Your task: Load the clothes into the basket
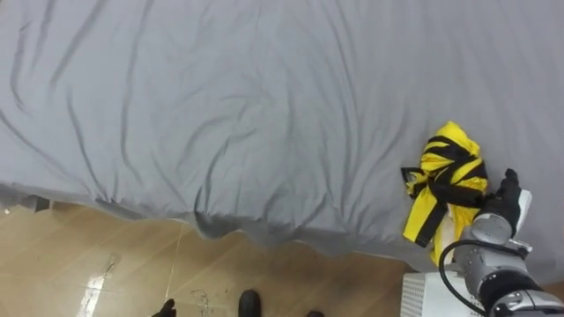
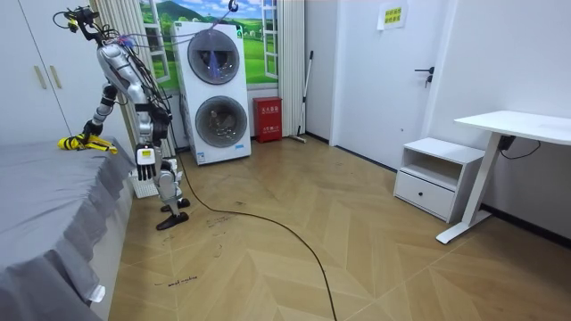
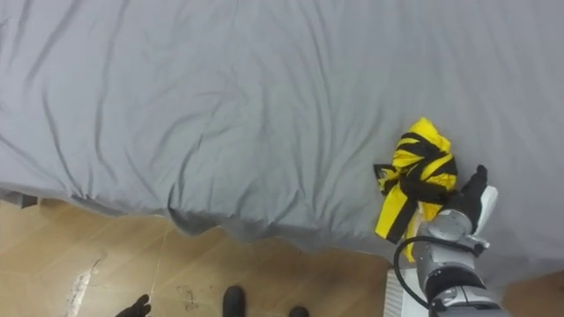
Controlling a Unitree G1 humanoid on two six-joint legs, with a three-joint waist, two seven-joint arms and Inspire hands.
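Clothes [image 1: 447, 172], one yellow-and-black bundle, lie on the bed [image 1: 264, 106] near its edge, not yet in a basket; right hand [image 1: 505, 199] touches them, fingers' hold cannot be told; task barely begun

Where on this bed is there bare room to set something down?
The grey sheet is bare across its left and middle, right up to the floor-side edge. It is crowded only near the right edge, where the yellow-and-black garment lies with the right hand against it.
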